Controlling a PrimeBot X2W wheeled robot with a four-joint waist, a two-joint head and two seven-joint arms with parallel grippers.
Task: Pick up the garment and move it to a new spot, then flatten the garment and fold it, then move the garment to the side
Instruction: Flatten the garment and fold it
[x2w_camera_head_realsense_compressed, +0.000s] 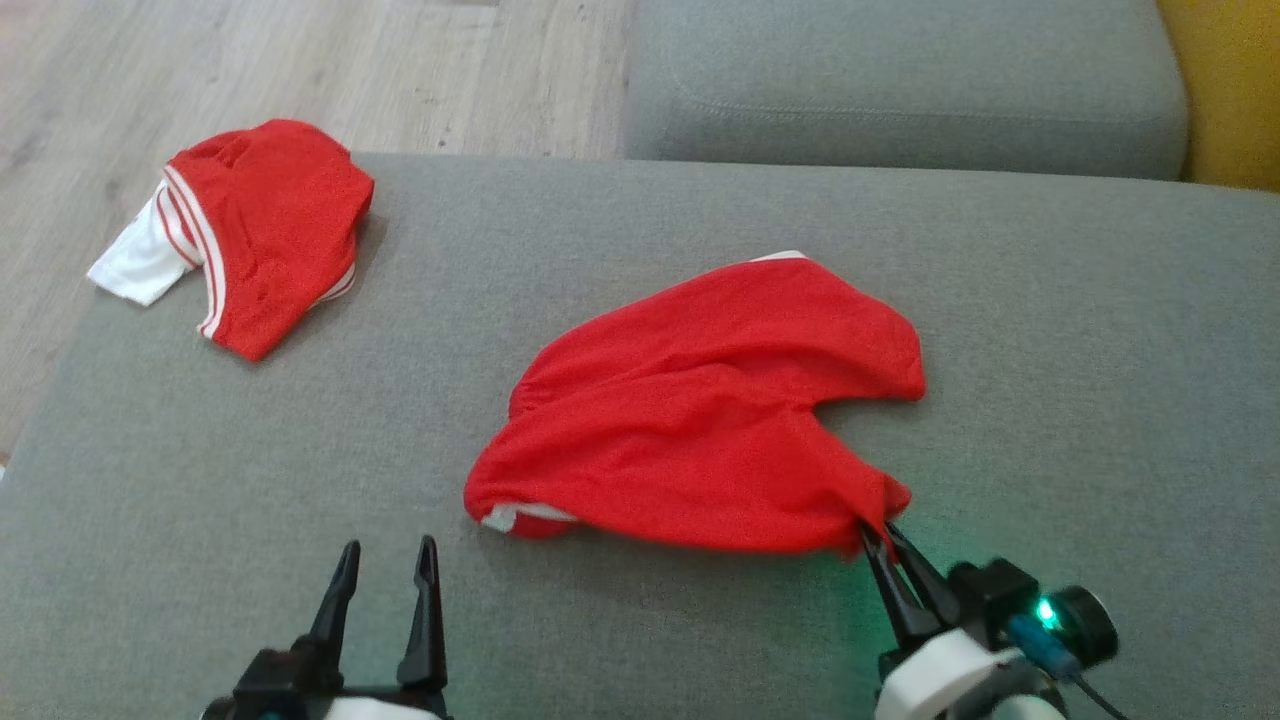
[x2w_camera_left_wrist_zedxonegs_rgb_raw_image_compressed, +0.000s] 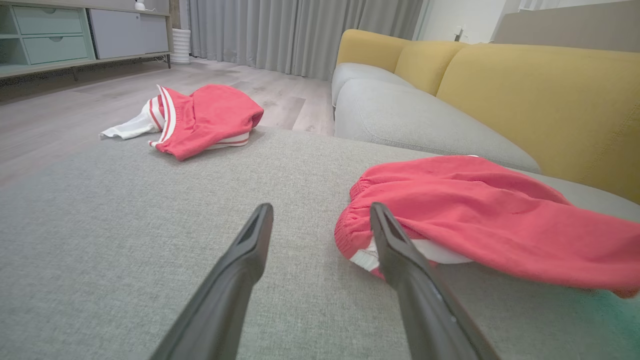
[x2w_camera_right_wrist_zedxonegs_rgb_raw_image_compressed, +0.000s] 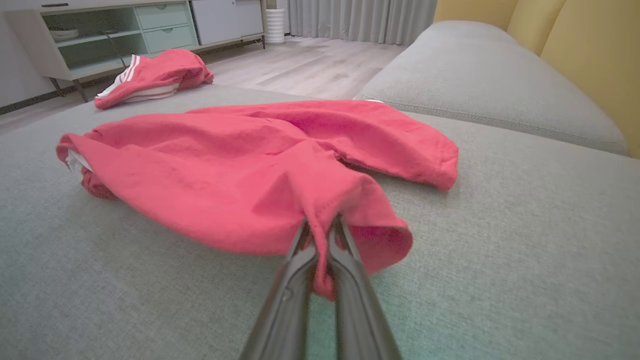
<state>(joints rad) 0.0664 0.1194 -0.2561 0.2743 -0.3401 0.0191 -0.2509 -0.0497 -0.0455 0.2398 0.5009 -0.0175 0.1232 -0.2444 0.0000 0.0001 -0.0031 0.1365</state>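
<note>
The garment (x2w_camera_head_realsense_compressed: 700, 410) is a pair of red shorts lying crumpled in the middle of the grey cushion (x2w_camera_head_realsense_compressed: 640, 640); it also shows in the left wrist view as the garment (x2w_camera_left_wrist_zedxonegs_rgb_raw_image_compressed: 480, 215) and in the right wrist view as the garment (x2w_camera_right_wrist_zedxonegs_rgb_raw_image_compressed: 240, 160). My right gripper (x2w_camera_head_realsense_compressed: 878, 533) is shut on the hem of its near leg, and the pinched fabric bunches between the fingers at the right gripper (x2w_camera_right_wrist_zedxonegs_rgb_raw_image_compressed: 321, 226). My left gripper (x2w_camera_head_realsense_compressed: 386, 560) stands open just left of the waistband, holding nothing; its right finger (x2w_camera_left_wrist_zedxonegs_rgb_raw_image_compressed: 395, 250) sits close in front of the elastic edge.
A second red garment with white stripes (x2w_camera_head_realsense_compressed: 255, 230) lies at the cushion's far left corner, partly overhanging the wooden floor (x2w_camera_head_realsense_compressed: 300, 70). A grey sofa seat (x2w_camera_head_realsense_compressed: 900, 90) adjoins the far edge, with yellow backrests (x2w_camera_left_wrist_zedxonegs_rgb_raw_image_compressed: 540, 100) behind. A low cabinet (x2w_camera_right_wrist_zedxonegs_rgb_raw_image_compressed: 125, 35) stands across the room.
</note>
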